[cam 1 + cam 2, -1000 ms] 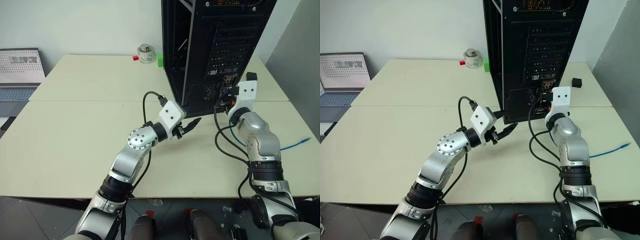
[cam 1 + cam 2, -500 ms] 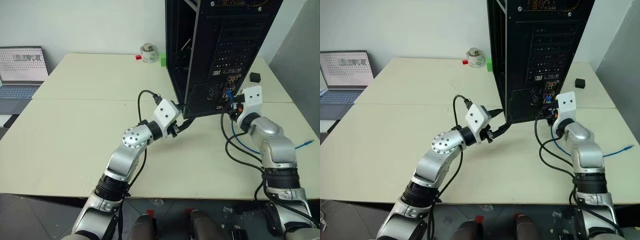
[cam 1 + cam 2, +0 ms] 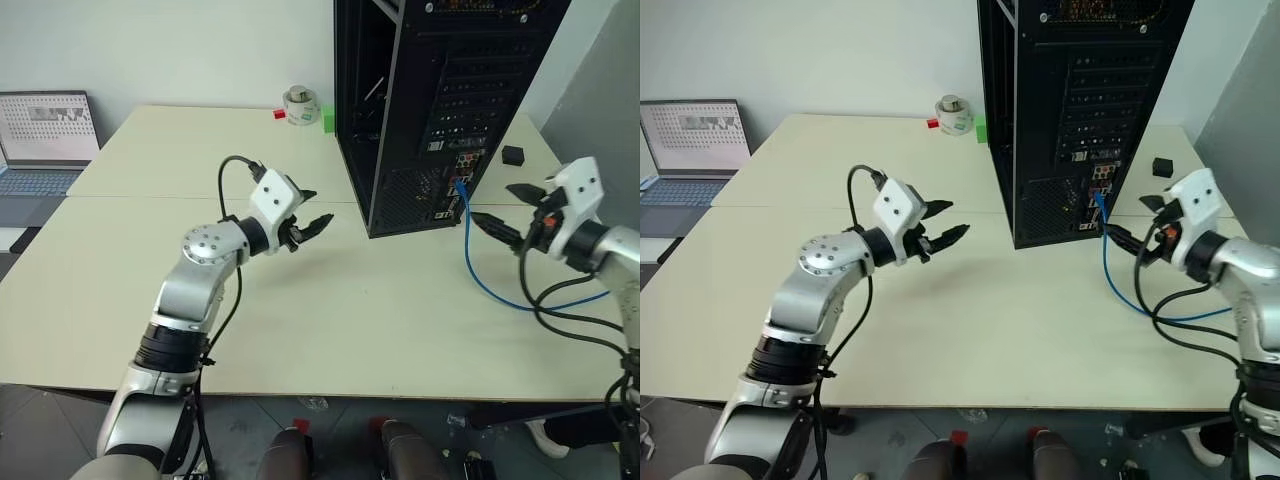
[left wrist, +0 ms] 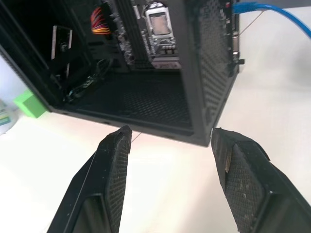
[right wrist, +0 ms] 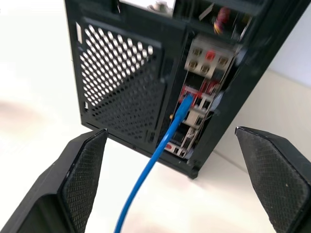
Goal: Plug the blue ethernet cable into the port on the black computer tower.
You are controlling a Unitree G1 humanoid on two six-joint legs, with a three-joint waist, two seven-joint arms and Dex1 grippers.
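From the head cameras: the black computer tower [image 3: 440, 100] stands upright on the cream counter [image 3: 130, 260], the blue ethernet cable [image 3: 478, 270] plugged into the port [image 3: 460, 185] on its rear panel and trailing down across the counter. The left gripper [image 3: 312, 212] and right gripper [image 3: 512, 208] both hover empty, fingers spread apart. Left wrist camera: parted fingers [image 4: 109, 179] face the tower's open side. Right wrist camera: wide-open fingers [image 5: 80, 170] frame the plugged cable.

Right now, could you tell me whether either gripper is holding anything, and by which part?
Nothing is held: both grippers are open, and the cable hangs from the tower's port.
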